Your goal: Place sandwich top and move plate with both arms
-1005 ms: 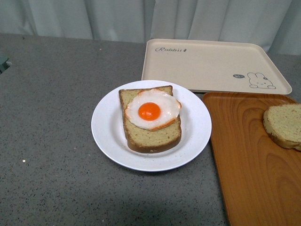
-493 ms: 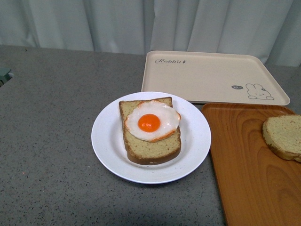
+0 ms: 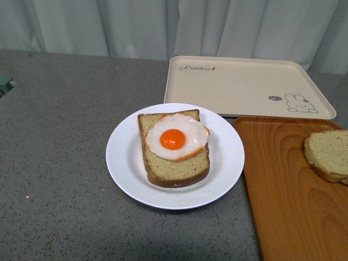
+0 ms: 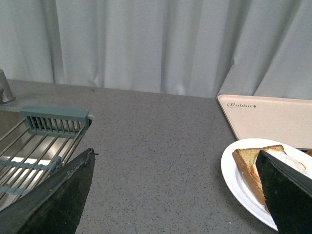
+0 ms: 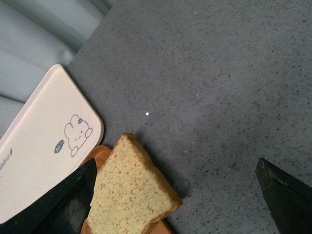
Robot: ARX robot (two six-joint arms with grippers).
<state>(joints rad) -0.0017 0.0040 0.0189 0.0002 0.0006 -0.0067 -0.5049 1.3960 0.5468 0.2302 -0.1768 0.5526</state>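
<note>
The sandwich top [image 3: 328, 155] lay right of the plate [image 3: 122, 163], on the wood tray [image 3: 283, 196]. It looked light, soft and crumbly, best pinched gently across its crust edges. The left hand [image 4: 175, 152] and right hand [image 5: 175, 163] gaped, empty.

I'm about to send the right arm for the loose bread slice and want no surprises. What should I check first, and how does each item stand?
1. The sandwich top lies free on the wooden tray: ok.
2. The right tool is open and empty: ok.
3. The right tool is centred over the sandwich top: not ok, the slice sits off toward one finger.
4. The fried egg rests on the bottom slice, on the plate: ok.
5. The left tool is open and empty: ok.
6. Height of the right tool above the slice: cannot tell.
</note>
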